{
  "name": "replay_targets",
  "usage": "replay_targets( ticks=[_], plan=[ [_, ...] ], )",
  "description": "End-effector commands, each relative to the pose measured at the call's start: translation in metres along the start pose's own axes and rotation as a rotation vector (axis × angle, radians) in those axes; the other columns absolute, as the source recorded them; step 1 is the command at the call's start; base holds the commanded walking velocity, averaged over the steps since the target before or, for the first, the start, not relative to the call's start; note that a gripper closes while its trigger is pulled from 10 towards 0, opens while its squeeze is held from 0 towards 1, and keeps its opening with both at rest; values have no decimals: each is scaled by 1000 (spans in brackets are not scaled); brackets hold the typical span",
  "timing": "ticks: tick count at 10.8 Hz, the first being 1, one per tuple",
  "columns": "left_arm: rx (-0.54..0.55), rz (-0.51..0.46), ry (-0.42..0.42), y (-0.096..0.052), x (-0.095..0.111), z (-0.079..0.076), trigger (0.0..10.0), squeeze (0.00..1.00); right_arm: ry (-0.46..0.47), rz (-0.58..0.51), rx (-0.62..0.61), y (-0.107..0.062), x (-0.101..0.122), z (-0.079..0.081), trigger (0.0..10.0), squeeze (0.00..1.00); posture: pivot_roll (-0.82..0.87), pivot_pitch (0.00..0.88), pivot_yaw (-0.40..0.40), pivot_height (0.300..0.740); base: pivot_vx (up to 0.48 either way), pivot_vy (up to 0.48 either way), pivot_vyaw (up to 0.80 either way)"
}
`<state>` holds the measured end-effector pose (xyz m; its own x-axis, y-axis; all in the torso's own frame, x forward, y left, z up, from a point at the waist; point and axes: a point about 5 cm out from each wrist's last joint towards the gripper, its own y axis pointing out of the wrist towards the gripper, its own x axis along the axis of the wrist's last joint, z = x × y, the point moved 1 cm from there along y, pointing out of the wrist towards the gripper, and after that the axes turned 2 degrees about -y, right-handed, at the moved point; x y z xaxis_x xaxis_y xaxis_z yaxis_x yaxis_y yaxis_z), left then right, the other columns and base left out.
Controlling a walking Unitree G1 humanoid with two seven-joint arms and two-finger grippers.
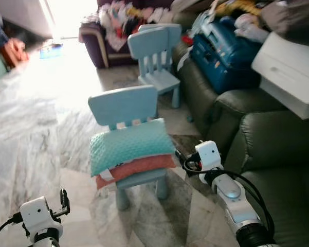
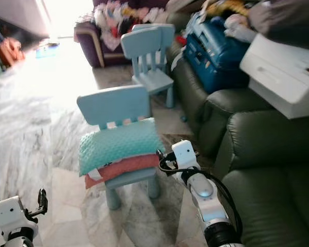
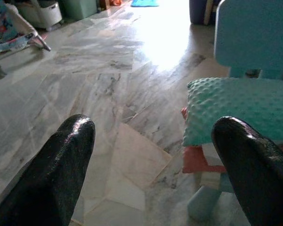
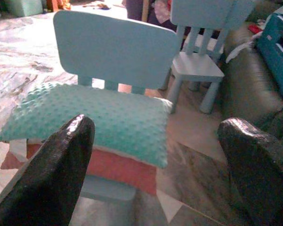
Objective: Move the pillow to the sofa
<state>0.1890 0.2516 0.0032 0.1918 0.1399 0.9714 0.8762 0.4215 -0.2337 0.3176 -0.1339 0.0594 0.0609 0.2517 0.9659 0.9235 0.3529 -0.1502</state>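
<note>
A teal dotted pillow (image 1: 131, 144) lies on a small light-blue child's chair (image 1: 122, 105), on top of an orange pillow (image 1: 141, 166). The dark green sofa (image 1: 277, 154) stands just right of the chair. My right gripper (image 1: 181, 160) is at the teal pillow's right end, close beside it. In the right wrist view its fingers (image 4: 68, 155) stand wide apart and the gripper (image 4: 157, 123) is open, facing the pillow (image 4: 99, 115). My left gripper (image 1: 65, 201) is low at the left, open, apart from the chair. The left wrist view has the pillow (image 3: 240, 108) ahead of it.
A second light-blue chair (image 1: 157, 51) stands farther back. A blue bag (image 1: 223, 54), clothes and a white box (image 1: 293, 72) crowd the far part of the green sofa. A purple sofa (image 1: 95, 43) piled with laundry is at the back. Marble floor (image 1: 36, 128) spreads to the left.
</note>
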Motion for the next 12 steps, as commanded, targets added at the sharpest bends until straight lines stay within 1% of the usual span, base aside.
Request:
replay_targets(
  ticks=[1, 10, 11, 12],
  plan=[
    [-7, 4, 14, 0, -1, 2, 10000, 0, 4, -6, 5, 2, 2, 1, 10000, 0, -148, 65, 29, 740, 349, 0, 0],
    [-2, 13, 7, -2, -5, 2, 10000, 0, -2, -4, 12, 2, 1, 1, 10000, 0, -149, 69, 23, 740, 349, 0, 0],
    [11, 23, -12, -2, -6, 3, 10000, 0, 0, -3, 14, 2, 1, 1, 10000, 0, -149, 69, 23, 740, 281, 0, 0],
    [22, 25, -10, -2, -6, 5, 10000, 0, 5, -5, 19, 2, 1, 2, 10000, 0, -148, 70, 23, 740, 0, 0, 0]
  ],
)
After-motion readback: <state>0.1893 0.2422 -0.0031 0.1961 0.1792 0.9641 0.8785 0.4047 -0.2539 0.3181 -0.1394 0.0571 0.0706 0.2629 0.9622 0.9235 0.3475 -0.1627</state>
